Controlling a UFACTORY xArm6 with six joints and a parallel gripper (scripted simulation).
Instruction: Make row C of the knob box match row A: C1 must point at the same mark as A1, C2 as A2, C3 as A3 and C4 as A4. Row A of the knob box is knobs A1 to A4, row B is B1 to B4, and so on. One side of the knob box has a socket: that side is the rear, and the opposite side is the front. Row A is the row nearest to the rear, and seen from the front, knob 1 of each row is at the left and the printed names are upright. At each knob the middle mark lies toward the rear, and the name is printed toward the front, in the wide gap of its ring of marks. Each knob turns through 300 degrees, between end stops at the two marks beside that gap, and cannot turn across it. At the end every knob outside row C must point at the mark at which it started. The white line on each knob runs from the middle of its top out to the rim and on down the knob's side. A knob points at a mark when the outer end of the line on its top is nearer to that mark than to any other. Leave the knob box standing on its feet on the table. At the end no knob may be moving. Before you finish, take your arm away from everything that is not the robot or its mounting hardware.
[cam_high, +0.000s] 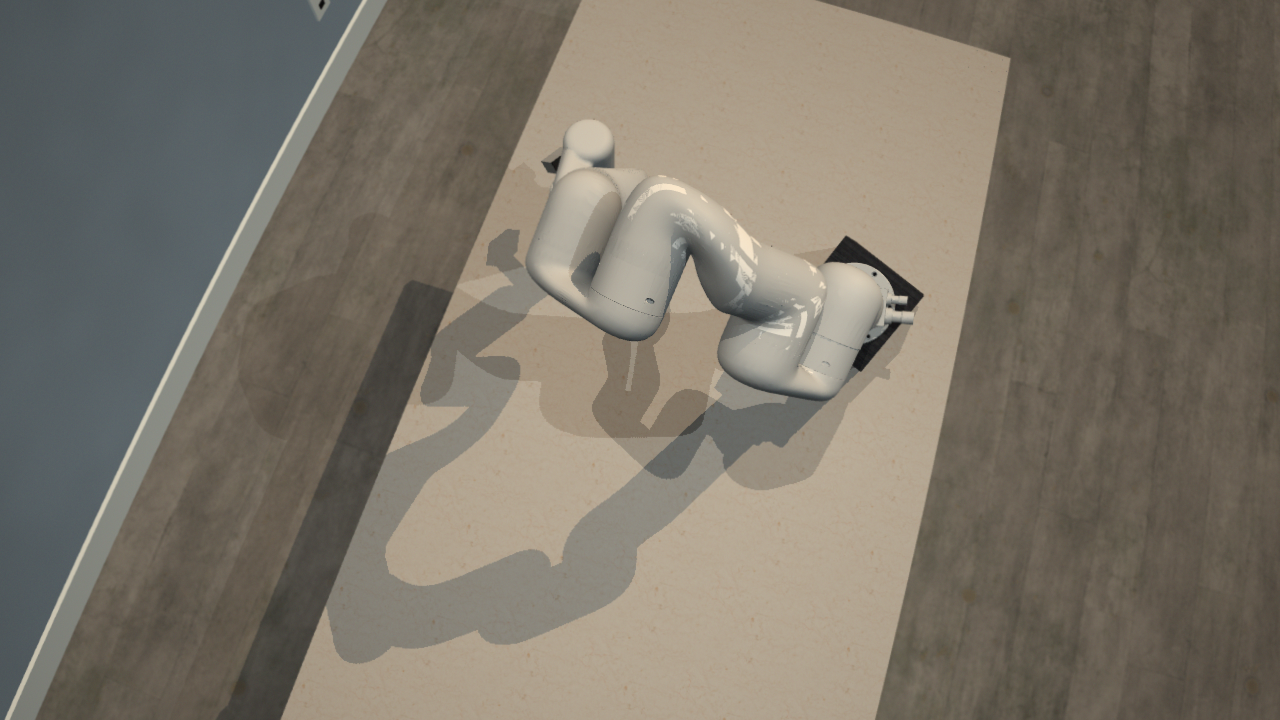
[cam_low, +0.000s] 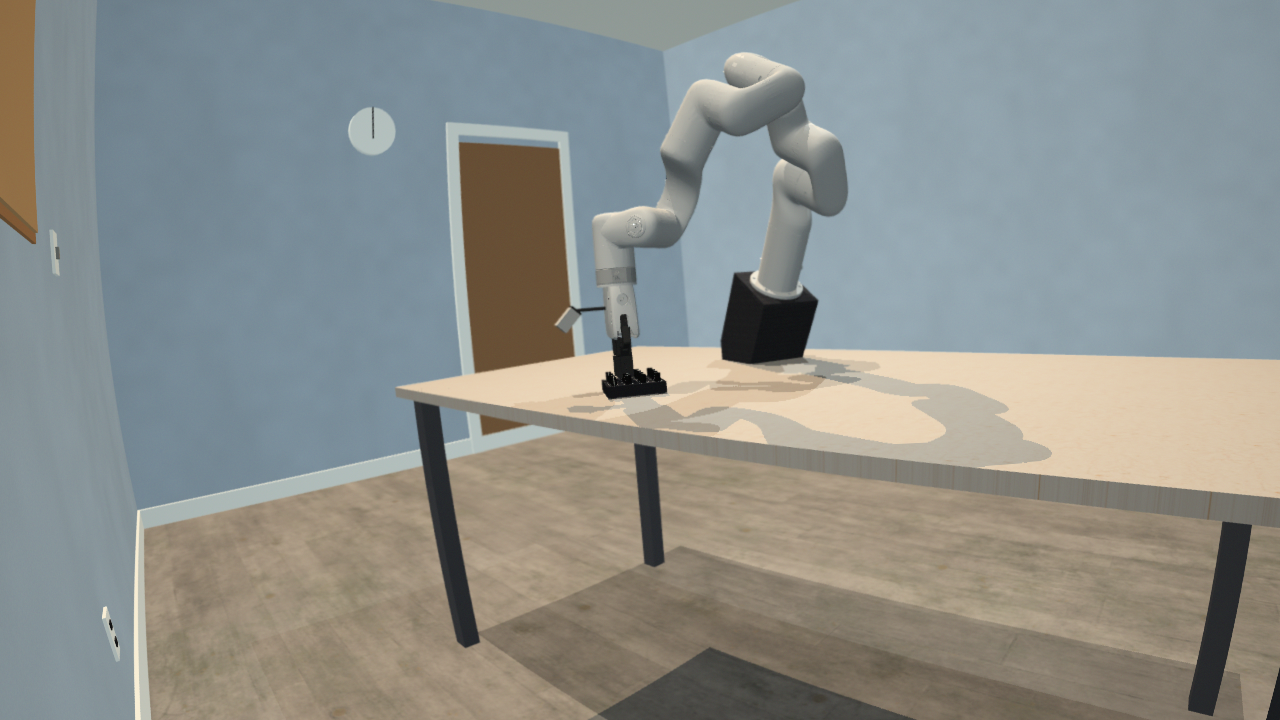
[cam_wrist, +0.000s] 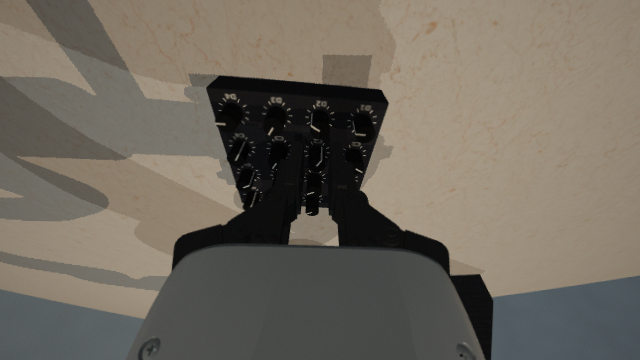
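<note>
The black knob box (cam_low: 635, 389) (cam_wrist: 300, 89) stands on the table. In the wrist view row D is farthest and the names are upside down. My gripper (cam_low: 623, 370) (cam_wrist: 316, 158) is partly open, its fingertips on either side of knob C2 (cam_wrist: 315, 154), with no grip visible; exact tip height is unclear. C2's line reaches toward the near side. The lines of C4 (cam_wrist: 240, 149) and C3 (cam_wrist: 278, 149) run down-left, that of C1 (cam_wrist: 354, 154) down-right. A4 (cam_wrist: 251, 199) and A2 (cam_wrist: 312, 205) show small; A1 and A3 are hidden behind the fingers. The arm hides the box in the top view.
Knobs D4 (cam_wrist: 231, 116), D3 (cam_wrist: 275, 118), D2 (cam_wrist: 321, 118) and D1 (cam_wrist: 363, 123) stand beyond row C. Knob B2 (cam_wrist: 314, 180) is between the fingers' nearer parts; B4 (cam_wrist: 246, 177) is left. The table's edge (cam_low: 537, 420) is close to the box. Arm shadows cross the table.
</note>
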